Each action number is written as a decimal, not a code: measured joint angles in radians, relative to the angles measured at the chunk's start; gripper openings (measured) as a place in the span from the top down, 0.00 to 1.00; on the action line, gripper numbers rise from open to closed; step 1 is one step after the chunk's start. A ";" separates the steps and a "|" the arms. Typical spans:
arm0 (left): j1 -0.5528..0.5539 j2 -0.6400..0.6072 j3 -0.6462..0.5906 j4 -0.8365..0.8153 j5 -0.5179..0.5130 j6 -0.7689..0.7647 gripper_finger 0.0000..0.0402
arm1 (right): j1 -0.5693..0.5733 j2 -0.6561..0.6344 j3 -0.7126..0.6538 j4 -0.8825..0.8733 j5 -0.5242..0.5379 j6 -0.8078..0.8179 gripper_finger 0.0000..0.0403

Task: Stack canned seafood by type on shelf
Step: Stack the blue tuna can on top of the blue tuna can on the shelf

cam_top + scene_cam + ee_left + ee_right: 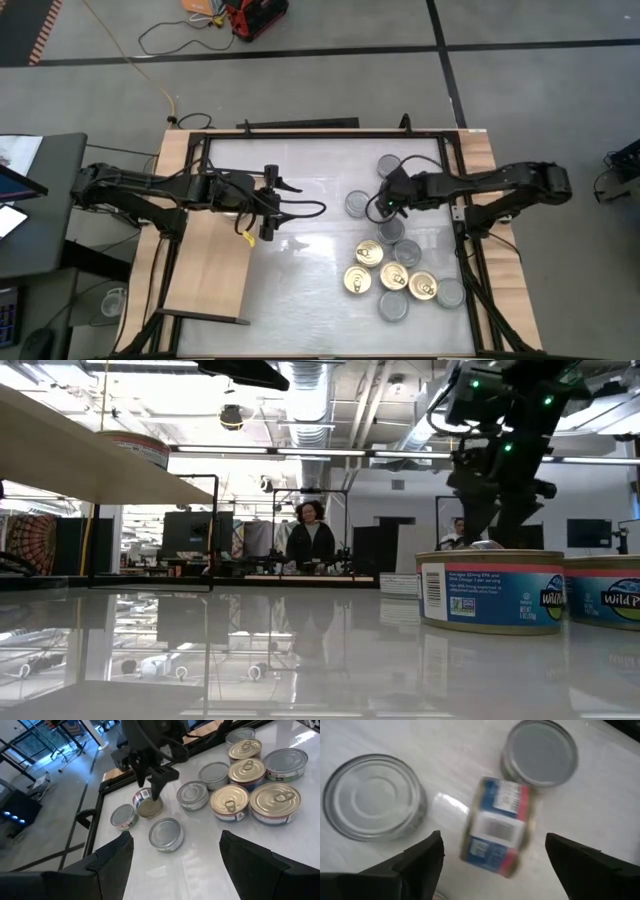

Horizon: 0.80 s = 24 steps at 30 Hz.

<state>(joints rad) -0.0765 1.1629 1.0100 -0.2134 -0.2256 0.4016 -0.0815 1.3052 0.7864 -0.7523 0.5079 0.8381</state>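
Right claw (490,865), fingers apart, hangs directly over a tin (499,827) tipped on its side, nearer than the left arm.

**One tin tipped at the claw, the rest upright**

A tin (497,832) with a blue, white and red label lies on its side between the spread fingers of the right claw (383,207), gripped by neither. Two silver-topped tins stand upright just beside the claw: one (358,204) toward the table's middle, another (388,165) beyond it near the table's far edge. On the claw's near side sits a close cluster: four gold pull-tab tins (368,254) mixed with silver-topped ones (393,306), all upright, unstacked. The shelf (205,285), a light wooden board in a thin black frame, lies well apart from the claw, across the table.
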 joint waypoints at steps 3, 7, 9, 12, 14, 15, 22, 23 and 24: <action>0.000 0.000 0.000 -0.002 0.000 0.001 0.29 | 0.020 0.039 0.000 0.008 0.035 0.031 0.10; -0.004 0.000 0.000 -0.024 -0.003 -0.002 0.29 | 0.024 0.059 -0.010 -0.024 0.048 0.084 0.12; -0.011 -0.004 0.000 -0.038 -0.016 -0.001 0.29 | 0.031 0.057 -0.021 -0.023 0.053 0.102 0.14; -0.014 -0.006 0.000 -0.038 -0.019 -0.001 0.29 | 0.038 0.056 -0.026 -0.026 0.067 0.104 0.19; -0.014 -0.005 0.000 -0.038 -0.020 -0.002 0.29 | 0.046 0.057 -0.026 -0.021 0.089 0.094 0.23; -0.014 -0.005 0.000 -0.038 -0.022 -0.002 0.29 | 0.050 0.058 -0.026 -0.018 0.099 0.087 0.25; -0.014 -0.005 0.000 -0.015 -0.010 -0.036 0.29 | 0.042 0.058 -0.026 0.006 0.122 0.036 0.41; -0.014 -0.005 0.000 -0.015 -0.010 -0.041 0.29 | 0.040 0.058 -0.027 0.009 0.123 0.032 0.44; -0.014 -0.005 0.000 -0.016 -0.009 -0.046 0.29 | 0.040 0.058 -0.031 0.013 0.122 0.028 0.46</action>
<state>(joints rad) -0.0906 1.1580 1.0100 -0.2296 -0.2348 0.3553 -0.0418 1.3628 0.7558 -0.7390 0.6303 0.8665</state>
